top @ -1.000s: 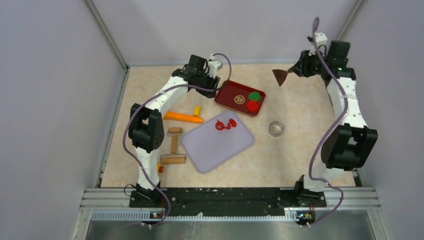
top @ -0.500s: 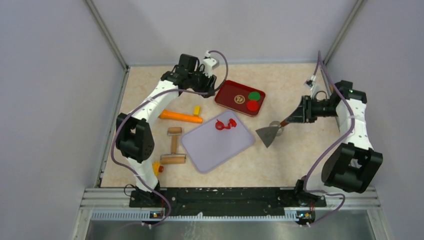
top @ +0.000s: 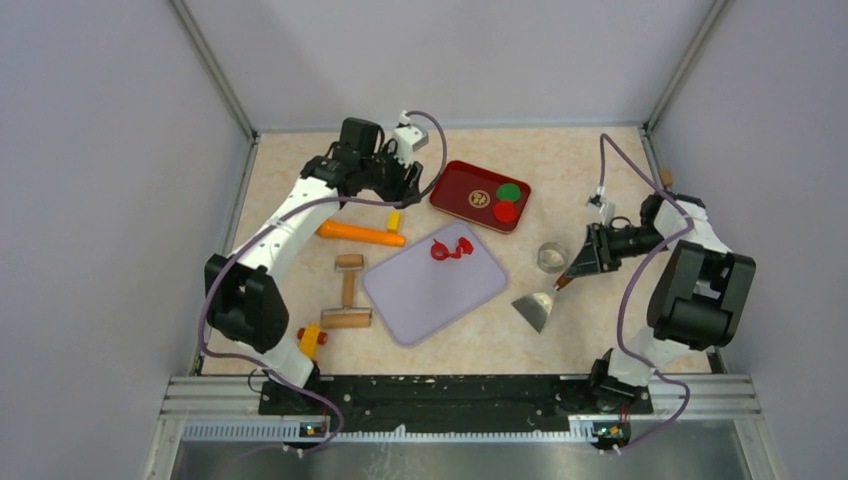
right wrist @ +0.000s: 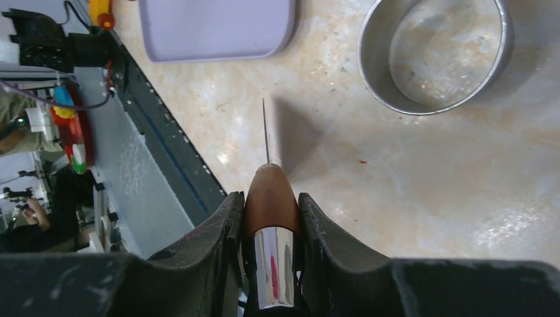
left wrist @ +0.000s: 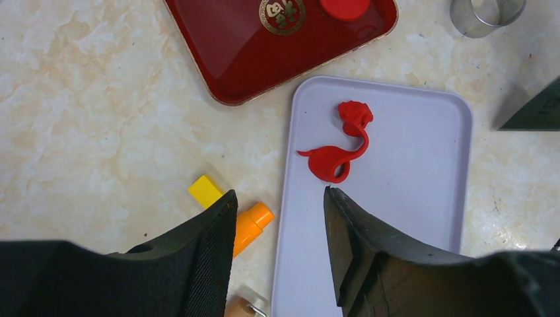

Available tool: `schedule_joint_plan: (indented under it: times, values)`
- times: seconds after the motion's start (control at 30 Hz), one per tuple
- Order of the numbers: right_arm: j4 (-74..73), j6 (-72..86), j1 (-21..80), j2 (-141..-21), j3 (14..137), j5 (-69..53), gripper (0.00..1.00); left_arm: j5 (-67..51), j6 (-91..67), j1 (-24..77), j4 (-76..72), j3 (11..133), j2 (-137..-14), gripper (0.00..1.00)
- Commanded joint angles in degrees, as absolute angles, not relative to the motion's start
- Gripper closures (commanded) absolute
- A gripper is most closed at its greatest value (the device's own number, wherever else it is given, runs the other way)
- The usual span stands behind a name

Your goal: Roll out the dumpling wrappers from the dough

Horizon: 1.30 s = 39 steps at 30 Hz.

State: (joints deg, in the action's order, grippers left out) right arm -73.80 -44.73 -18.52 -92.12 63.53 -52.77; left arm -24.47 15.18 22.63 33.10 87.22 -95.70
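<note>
Left gripper (top: 402,183): jaws apart, nothing between them. It hangs over bare table (top: 300,200). In the overhead view the red tray (top: 450,186) is just to its right and the orange tool (top: 360,233) is near it on the base side.

The left wrist view looks down between the jaws. The dough (left wrist: 325,162) lies just ahead of the jaw tip on the right of that view. It is a curly red strip with a thicker blob at one end and a loop at the other, sitting on the lilac board (left wrist: 409,178) near its edge. A yellow block (left wrist: 206,190) sits at the tip of the other jaw, on the table beside the board.

The overhead view shows what that wrist view crops. One dumpling wrapper (top: 506,211), round and red, lies on the tray, ahead and to the right of the left gripper. It is touching or just beside a green disc (top: 511,192); I cannot tell which. The wrist view catches only a sliver of the red one at its top edge, and the green one falls outside it.

Right gripper (top: 583,264): clamped on the brown handle of a scraper (top: 533,308).
- Overhead: the blade is seen broadside, out past the fingertips, near the board but apart from it.
- Right wrist view: the same blade is edge-on, a thin line.

Whether the blade touches the table I cannot tell from either view.

The metal ring cutter (right wrist: 422,109) stands ahead and left of the clamped jaws, close to the blade and apart from it.
</note>
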Motion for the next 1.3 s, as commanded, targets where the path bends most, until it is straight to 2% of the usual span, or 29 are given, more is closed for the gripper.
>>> schedule_joint_plan:
  times: [0.0, 0.1, 0.13, 0.2, 0.3, 0.37, 0.43, 0.73, 0.93, 0.97, 1.0, 1.1, 1.2, 1.27]
  values:
    - [-64.86, -42.76, -18.63, -93.46, 61.12, -49.32, 0.96, -25.06, 15.52, 22.02, 32.0, 83.88, -89.55, 0.45]
    - [-62.47, -42.2, -18.72, -94.09, 59.3, -43.55, 0.89, -25.34, 15.41, 21.74, 31.74, 80.48, -87.03, 0.45]
    - [-61.08, -41.73, -18.72, -93.94, 58.43, -41.8, 0.82, -25.27, 15.49, 21.67, 31.84, 79.82, -86.48, 0.45]
    - [-58.95, -41.48, -18.72, -93.13, 57.36, -39.26, 0.68, -24.7, 16.36, 21.4, 32.7, 79.7, -85.76, 0.45]
    - [-55.46, -38.72, -18.72, -91.42, 58.36, -35.28, 0.33, -23.64, 17.29, 20.62, 35.28, 81.17, -85.65, 0.44]
    - [-54.0, -35.75, -18.72, -89.98, 60.31, -31.13, 0.2, -22.9, 16.82, 19.7, 37.08, 82.75, -85.96, 0.44]
    - [-55.03, -34.33, -18.75, -88.94, 63.04, -28.72, 0.12, -22.97, 15.61, 18.61, 38.92, 84.35, -86.34, 0.43]
    - [-53.97, -32.67, -18.79, -78.85, 68.68, -20.62, 0.08, -24.22, 11.74, 14.86, 38.91, 81.81, -85.53, 0.43]
    - [-53.79, -24.37, -18.64, -77.22, 81.27, -21.19, 0.08, -12.77, 1.51, 12.73, 30.77, 83.98, -86.67, 0.41]
    - [-53.31, -22.28, -18.51, -77.55, 83.84, -22.13, 0.08, -9.11, 0.74, 12.67, 30.28, 85.44, -86.73, 0.18]
    - [-51.99, -19.11, -18.05, -78.01, 85.97, -22.38, 0.08, -4.8, 0.18, 12.7, 30.01, 86.88, -86.62, 0.03]
    - [-47.02, -4.02, -14.41, -81.4, 93.44, -18.35, 0.07, 2.9, 0.24, 11.94, 23.09, 87.22, -83.97, 0.01]
    - [-48.11, -1.5, -7.33, -87.63, 106.11, -14.08, 0.07, 7.05, 0.25, 11.87, 14.69, 85.3, -81.23, 0.01]
    - [-49.33, -0.76, -3.56, -91.17, 115.16, -12.63, 0.06, 5.74, 1.12, 11.87, 14.47, 86.08, -81.84, 0.01]
